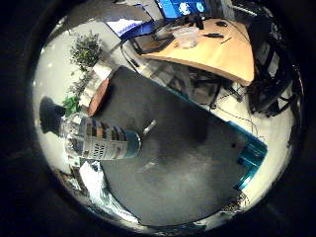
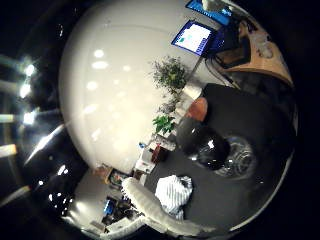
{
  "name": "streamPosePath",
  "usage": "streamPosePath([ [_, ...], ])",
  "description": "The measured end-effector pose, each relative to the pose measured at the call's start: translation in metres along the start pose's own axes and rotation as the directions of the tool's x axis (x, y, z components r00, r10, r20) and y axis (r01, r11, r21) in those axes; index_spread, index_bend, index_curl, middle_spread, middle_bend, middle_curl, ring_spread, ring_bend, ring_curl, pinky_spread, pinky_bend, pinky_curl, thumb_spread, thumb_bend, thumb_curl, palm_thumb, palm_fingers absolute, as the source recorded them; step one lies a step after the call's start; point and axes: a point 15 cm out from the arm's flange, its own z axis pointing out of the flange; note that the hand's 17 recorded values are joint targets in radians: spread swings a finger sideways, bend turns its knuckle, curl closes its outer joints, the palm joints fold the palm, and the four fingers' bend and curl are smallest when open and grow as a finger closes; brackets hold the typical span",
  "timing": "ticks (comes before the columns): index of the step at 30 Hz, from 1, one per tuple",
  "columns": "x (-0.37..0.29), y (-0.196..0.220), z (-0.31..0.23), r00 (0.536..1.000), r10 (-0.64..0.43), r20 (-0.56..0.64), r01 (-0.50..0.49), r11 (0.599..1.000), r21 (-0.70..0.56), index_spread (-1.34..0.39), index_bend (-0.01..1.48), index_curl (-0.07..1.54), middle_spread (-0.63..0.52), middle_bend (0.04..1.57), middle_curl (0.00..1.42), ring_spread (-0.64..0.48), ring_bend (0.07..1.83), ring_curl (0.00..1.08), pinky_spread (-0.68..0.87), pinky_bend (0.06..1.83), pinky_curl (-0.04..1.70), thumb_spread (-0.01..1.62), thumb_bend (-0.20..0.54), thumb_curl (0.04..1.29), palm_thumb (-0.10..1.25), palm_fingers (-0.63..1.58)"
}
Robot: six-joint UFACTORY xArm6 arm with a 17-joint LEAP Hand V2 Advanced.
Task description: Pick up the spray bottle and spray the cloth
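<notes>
In the right little finger side palm view the spray bottle (image 1: 99, 140), clear with a blue and white label and a dark head, is on the black table (image 1: 188, 148) near its edge. A white crumpled cloth (image 1: 94, 183) lies on the table right beside the bottle. The right thumb side palm view shows the white cloth (image 2: 175, 190) on the same black table (image 2: 265, 185), with a dark rounded thing (image 2: 208, 150) and a clear thing (image 2: 243, 160) close by; I cannot tell what they are. My hand is above the table, some way from the bottle.
A wooden desk (image 1: 212, 49) with monitors (image 2: 195, 38) stands beyond the black table. Potted plants (image 1: 87, 49) and a brown seat (image 1: 99, 94) stand past the table's edge. A teal box (image 1: 252, 158) sits at the table's other side.
</notes>
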Motion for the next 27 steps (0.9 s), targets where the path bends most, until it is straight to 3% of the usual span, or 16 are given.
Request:
streamPosePath([
  [27, 0.031, 0.013, 0.042, 0.999, 0.043, -0.008, -0.044, 0.997, -0.066, -0.04, 0.16, 0.29, 0.25, 0.2, 0.33, 0.29, 0.42, 0.23, 0.52, 0.89, 0.17, 1.03, -0.026, 0.3, 0.21, 0.09],
])
